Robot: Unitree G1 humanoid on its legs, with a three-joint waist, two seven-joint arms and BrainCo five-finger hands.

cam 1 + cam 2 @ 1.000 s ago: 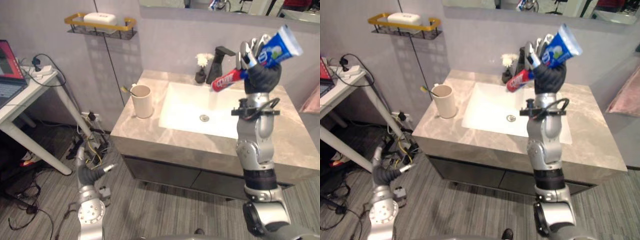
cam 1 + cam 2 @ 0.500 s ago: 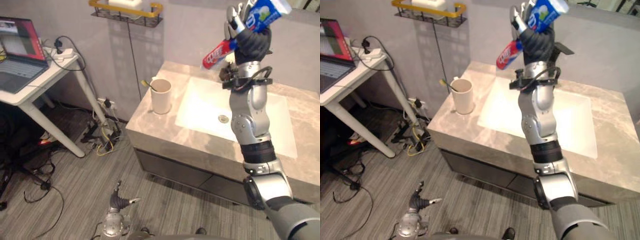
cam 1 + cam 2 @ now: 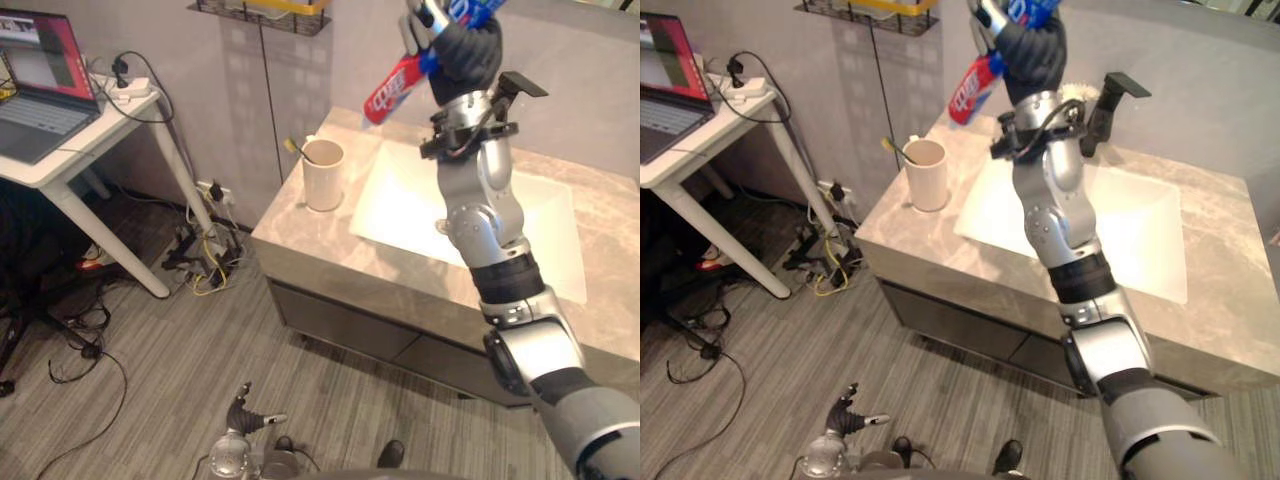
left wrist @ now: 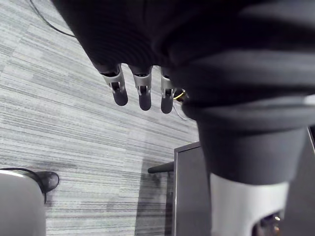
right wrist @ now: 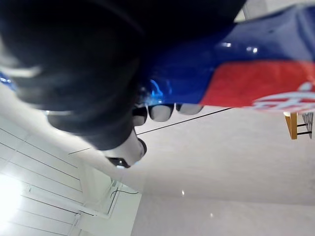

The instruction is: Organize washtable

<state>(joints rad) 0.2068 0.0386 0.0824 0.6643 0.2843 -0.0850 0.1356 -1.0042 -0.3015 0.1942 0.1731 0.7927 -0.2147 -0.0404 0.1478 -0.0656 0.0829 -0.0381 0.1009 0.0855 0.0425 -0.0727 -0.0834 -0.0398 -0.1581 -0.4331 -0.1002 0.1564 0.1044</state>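
Left and right eye views: stereo pair on the head, high up, looking steeply down. Both share the grey marble counter (image 3: 300,225), white sink basin (image 3: 400,205), beige cylindrical cup (image 3: 927,174) and grey striped floor (image 3: 150,360), shifted slightly sideways between them. Left wrist view: very close along the left robot hand (image 4: 141,91), facing down at the floor. Right wrist view: very close along the right robot hand (image 5: 93,78), facing a pale wall (image 5: 221,162), red-and-blue toothpaste tube (image 5: 256,73) right at the lens.
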